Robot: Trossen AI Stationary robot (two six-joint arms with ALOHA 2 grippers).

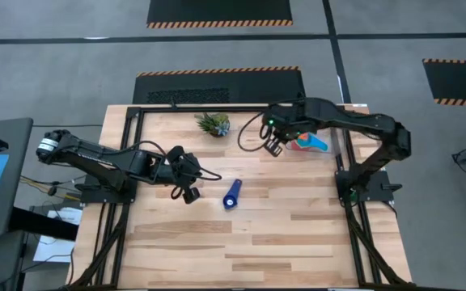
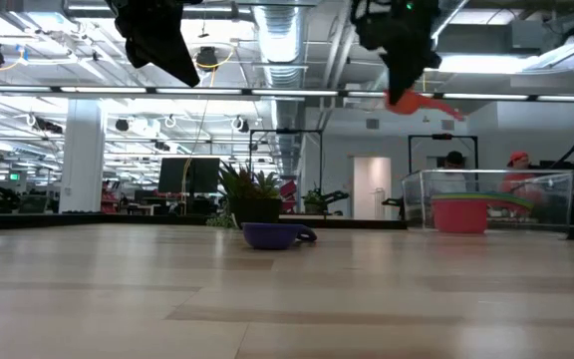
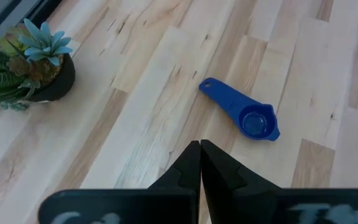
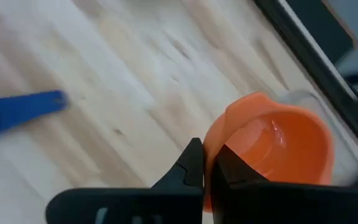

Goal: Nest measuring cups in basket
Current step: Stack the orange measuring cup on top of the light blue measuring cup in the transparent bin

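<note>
Your right gripper (image 4: 207, 163) grips the orange measuring cup (image 4: 272, 146) by its rim, held in the air beside the clear basket (image 2: 486, 199). The low view shows you a red cup (image 2: 460, 213) inside it. Your left gripper (image 3: 200, 163) is clenched and empty above the table (image 1: 298, 234), near the blue measuring cup (image 1: 232, 195).

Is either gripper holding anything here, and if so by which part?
The right gripper is shut on the orange measuring cup, pinching its rim wall, lifted beside the basket. The left gripper is shut and empty.
</note>
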